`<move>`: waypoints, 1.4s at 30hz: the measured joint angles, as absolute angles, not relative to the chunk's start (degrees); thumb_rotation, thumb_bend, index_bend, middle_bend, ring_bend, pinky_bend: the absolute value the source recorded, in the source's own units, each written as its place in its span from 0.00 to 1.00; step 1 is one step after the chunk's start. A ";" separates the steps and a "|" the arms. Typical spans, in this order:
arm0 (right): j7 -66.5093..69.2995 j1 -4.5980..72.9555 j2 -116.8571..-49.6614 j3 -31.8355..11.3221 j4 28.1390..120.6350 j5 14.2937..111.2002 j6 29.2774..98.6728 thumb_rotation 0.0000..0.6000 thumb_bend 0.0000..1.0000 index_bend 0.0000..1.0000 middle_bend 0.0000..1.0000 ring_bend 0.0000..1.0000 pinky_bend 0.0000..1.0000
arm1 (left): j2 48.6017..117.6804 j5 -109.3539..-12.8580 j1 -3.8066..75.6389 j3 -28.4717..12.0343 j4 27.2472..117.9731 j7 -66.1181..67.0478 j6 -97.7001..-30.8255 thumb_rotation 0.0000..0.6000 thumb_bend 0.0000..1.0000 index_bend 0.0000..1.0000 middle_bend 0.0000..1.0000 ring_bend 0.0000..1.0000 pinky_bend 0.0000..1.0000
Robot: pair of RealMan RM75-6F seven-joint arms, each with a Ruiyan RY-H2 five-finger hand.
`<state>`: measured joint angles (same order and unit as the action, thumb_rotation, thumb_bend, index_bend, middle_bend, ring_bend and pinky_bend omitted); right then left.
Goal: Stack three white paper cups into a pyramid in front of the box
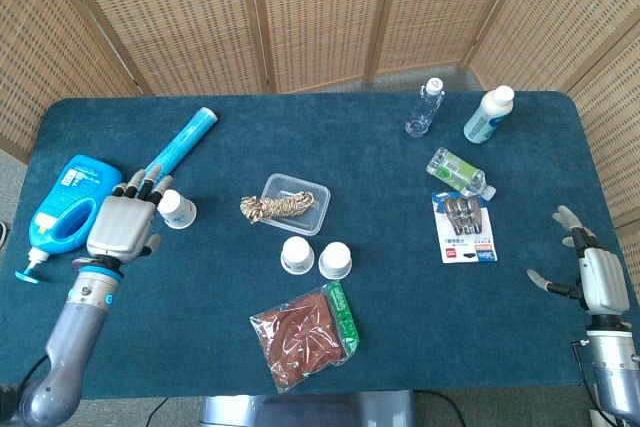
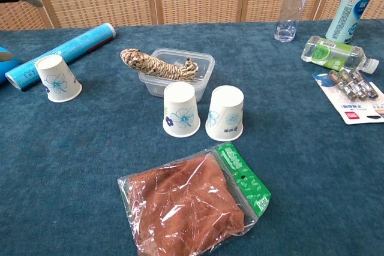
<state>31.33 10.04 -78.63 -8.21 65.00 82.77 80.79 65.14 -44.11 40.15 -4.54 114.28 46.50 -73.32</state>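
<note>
Left hand (image 1: 122, 224) open, empty, just beside third cup (image 1: 178, 209). Right hand (image 1: 592, 272) open, idle. Could easily crush or tip it; base cups (image 2: 181, 110) barely apart.

Table (image 1: 300, 367) covered in dark blue-teal fabric with rounded far corners, folding screen (image 1: 320, 7) of woven wicker panels in light wooden frames enclosing far side, pale floor strip at left edge, possibly carpet, even diffuse lighting

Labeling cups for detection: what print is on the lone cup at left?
White with a blue flower print on the lone cup; clearest in the chest view.
</note>
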 measured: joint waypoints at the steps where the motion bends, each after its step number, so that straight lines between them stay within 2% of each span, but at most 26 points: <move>1: 31.27 10.03 -78.65 -8.19 65.01 82.77 80.78 1.00 0.00 0.07 0.22 0.21 0.35 | 64.99 -43.64 40.16 -4.54 113.25 46.08 -72.53 1.00 0.35 0.00 0.00 0.00 0.19; 9: 30.83 10.07 -78.85 -8.12 64.96 82.69 80.59 1.00 0.00 0.07 0.22 0.21 0.35 | 64.69 -38.89 41.82 -4.45 103.60 44.22 -64.04 1.00 0.32 0.00 0.00 0.00 0.15; 17: 31.18 10.04 -78.98 -8.18 64.62 82.34 80.23 1.00 0.00 0.07 0.22 0.21 0.36 | 67.83 -36.23 43.86 -4.55 97.66 43.97 -60.89 1.00 0.32 0.00 0.00 0.00 0.17; 26: 31.52 9.94 -78.97 -8.09 64.67 82.23 79.97 1.00 0.00 0.07 0.22 0.21 0.35 | 72.74 -37.28 44.53 -4.16 92.92 43.17 -60.11 1.00 0.31 0.00 0.00 0.00 0.24; 31: 31.72 9.99 -79.12 -8.11 64.36 82.15 79.78 1.00 0.00 0.07 0.22 0.21 0.35 | 76.12 -39.07 44.52 -4.10 88.80 41.25 -59.37 1.00 0.31 0.00 0.00 0.00 0.33; 36: 32.16 9.97 -79.16 -8.20 64.19 81.91 79.52 1.00 0.00 0.07 0.22 0.21 0.35 | 79.27 -40.13 44.26 -4.36 85.67 39.37 -58.87 1.00 0.31 0.00 0.00 0.00 0.36; 39: 32.32 9.96 -79.21 -8.23 63.92 81.76 79.33 1.00 0.00 0.07 0.22 0.21 0.35 | 80.56 -40.02 44.24 -4.62 84.33 39.23 -58.99 1.00 0.31 0.03 0.02 0.08 0.41; 42: 32.52 9.97 -79.28 -8.25 63.69 81.68 79.18 1.00 0.00 0.07 0.22 0.21 0.35 | 81.70 -39.32 44.21 -4.83 83.21 39.97 -59.69 1.00 0.31 0.08 0.13 0.19 0.44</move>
<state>32.52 9.97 -79.28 -8.25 63.69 81.68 79.18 81.70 -39.32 44.21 -4.83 83.21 39.97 -59.69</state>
